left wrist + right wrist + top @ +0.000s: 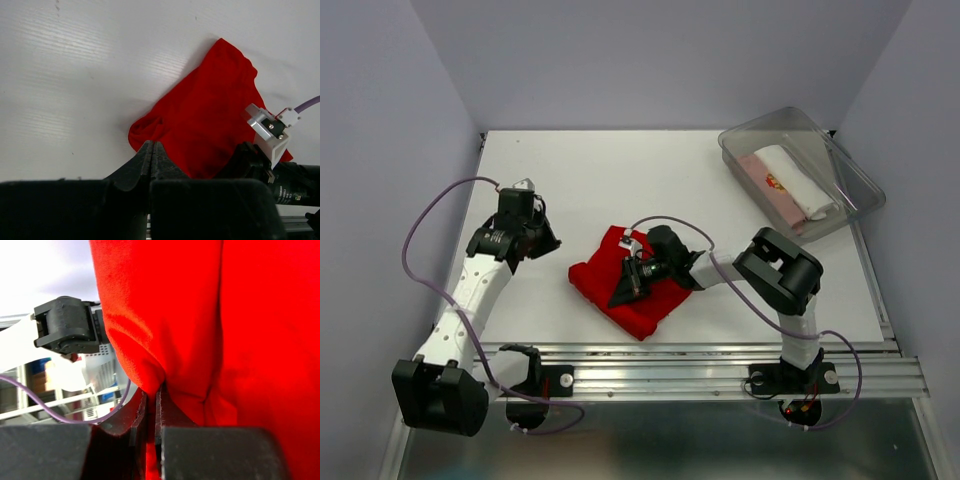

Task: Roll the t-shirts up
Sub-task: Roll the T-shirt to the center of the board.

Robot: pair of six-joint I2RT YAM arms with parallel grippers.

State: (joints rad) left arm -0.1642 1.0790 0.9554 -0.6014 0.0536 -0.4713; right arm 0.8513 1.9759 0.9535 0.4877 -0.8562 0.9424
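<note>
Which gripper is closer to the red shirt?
Right. The right gripper pinches a fold of the red shirt; the left gripper hangs shut off to its left, apart.

The t-shirt (625, 285) is plain bright red on a white table (620, 170). At two o'clock a clear bin (752, 122) shows a white roll (798, 180) and a pale pink roll (760, 182) with small red print. The left arm (470, 290) is white with black joints, its cable (405, 255) purple

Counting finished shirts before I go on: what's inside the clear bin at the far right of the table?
The clear bin holds a white roll beside a pale pink roll with red print. Anything beneath them is covered and cannot be seen.
</note>
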